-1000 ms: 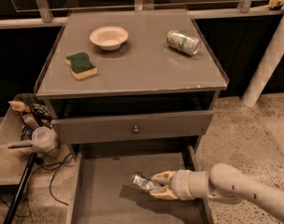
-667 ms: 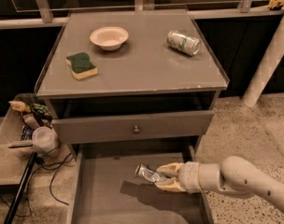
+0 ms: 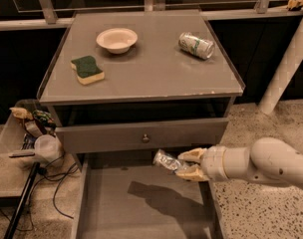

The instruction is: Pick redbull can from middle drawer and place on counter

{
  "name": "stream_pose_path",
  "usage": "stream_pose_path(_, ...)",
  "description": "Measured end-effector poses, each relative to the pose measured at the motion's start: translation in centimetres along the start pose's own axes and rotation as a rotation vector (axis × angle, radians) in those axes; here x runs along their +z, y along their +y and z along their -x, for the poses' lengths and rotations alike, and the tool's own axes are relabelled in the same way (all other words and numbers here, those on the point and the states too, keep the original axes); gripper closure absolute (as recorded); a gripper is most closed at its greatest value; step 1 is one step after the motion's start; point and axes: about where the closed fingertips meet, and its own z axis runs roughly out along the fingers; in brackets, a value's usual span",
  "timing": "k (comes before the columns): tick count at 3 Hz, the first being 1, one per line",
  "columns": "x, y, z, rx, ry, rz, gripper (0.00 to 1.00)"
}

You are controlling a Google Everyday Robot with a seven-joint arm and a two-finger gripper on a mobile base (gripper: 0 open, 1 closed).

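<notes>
The redbull can point(image 3: 166, 161), small, silver and dented, is held between the fingers of my gripper point(image 3: 187, 164), which is shut on it. The can hangs in the air above the open middle drawer point(image 3: 141, 208), level with the bottom edge of the closed drawer front point(image 3: 141, 136) with a round knob. Its shadow falls on the drawer floor. The white arm comes in from the right. The counter point(image 3: 141, 68) is the grey cabinet top above, with a chipped front edge.
On the counter lie a white bowl point(image 3: 116, 39), a green-and-yellow sponge point(image 3: 87, 69) and a white-and-green can point(image 3: 196, 45) on its side. A clear bin point(image 3: 22, 133) of clutter and cables stands at the left. A white pipe point(image 3: 288, 59) leans at the right.
My gripper has lifted the redbull can up off the drawer floor, and it has risen to just below the upper drawer front.
</notes>
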Motion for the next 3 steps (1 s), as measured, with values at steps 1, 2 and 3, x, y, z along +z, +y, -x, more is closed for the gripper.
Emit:
stream_pose_path(1, -3.2, -2.5, 2.6, -0.026, 0.093, -0.049, 1.00)
stream_pose_path(2, -7.2, -5.0, 5.4, -0.053, 0.136, -0.097, 1.00)
stream_pose_path(3, -7.2, -5.0, 5.4, -0.053, 0.136, -0.097, 1.00)
